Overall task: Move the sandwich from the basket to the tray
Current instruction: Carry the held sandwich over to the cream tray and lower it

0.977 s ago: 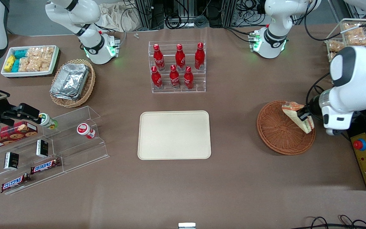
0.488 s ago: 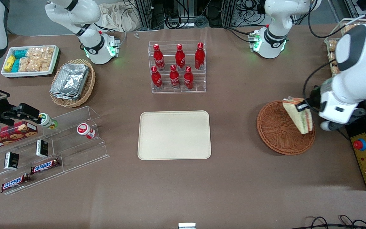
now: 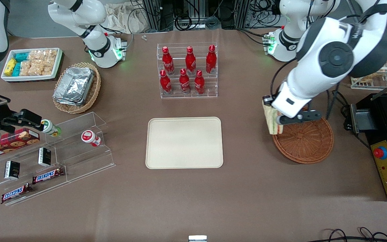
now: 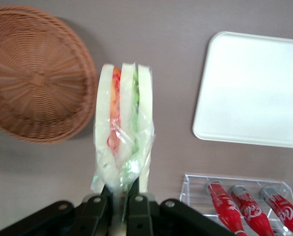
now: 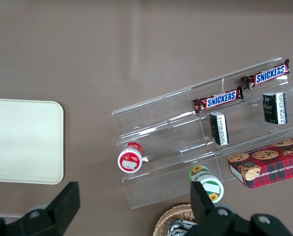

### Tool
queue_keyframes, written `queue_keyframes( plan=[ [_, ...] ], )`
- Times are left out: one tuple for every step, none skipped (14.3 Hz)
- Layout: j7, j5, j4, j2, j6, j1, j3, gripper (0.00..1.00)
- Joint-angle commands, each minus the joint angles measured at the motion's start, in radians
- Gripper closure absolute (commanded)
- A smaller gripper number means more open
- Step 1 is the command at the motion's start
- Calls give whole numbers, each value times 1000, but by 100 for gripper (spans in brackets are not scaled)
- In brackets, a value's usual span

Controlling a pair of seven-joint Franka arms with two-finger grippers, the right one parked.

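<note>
My left gripper is shut on the sandwich, a plastic-wrapped wedge of white bread with green and orange-red filling. It hangs in the air above the basket's rim, at the edge nearest the tray. In the left wrist view the sandwich stands up from the fingertips, which pinch its wrapped end. The reddish-brown wicker basket lies empty beside it. The cream tray lies flat and empty at the table's middle.
A clear rack of red cola bottles stands farther from the front camera than the tray. A black control box with a red button sits at the working arm's end. A clear stepped snack shelf and a foil-container basket lie toward the parked arm's end.
My gripper has lifted the sandwich out of the basket and carried it across the basket toward the tray. The arm has swung over the basket.
</note>
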Motion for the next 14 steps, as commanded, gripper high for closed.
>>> queue_keyframes(
  plan=[
    [-61,12,45,107,119,-84,-2,100],
    [-90,16,45,142,166,-128,-2,100],
    [-124,29,45,173,209,-170,0,100],
    [-164,48,46,213,243,-190,0,100],
    [-196,61,46,254,277,-207,0,100],
    [-206,79,51,291,315,-225,0,100],
    [-209,94,54,322,350,-251,1,100],
    [-219,113,54,351,375,-264,5,100],
    [-227,142,54,377,400,-265,3,100],
    [-232,162,54,408,418,-267,5,100],
    [-236,171,56,440,444,-275,3,100],
    [-238,173,56,469,482,-279,5,100],
    [-236,185,54,484,515,-279,5,100],
    [-238,203,54,498,527,-279,5,100]
  ],
)
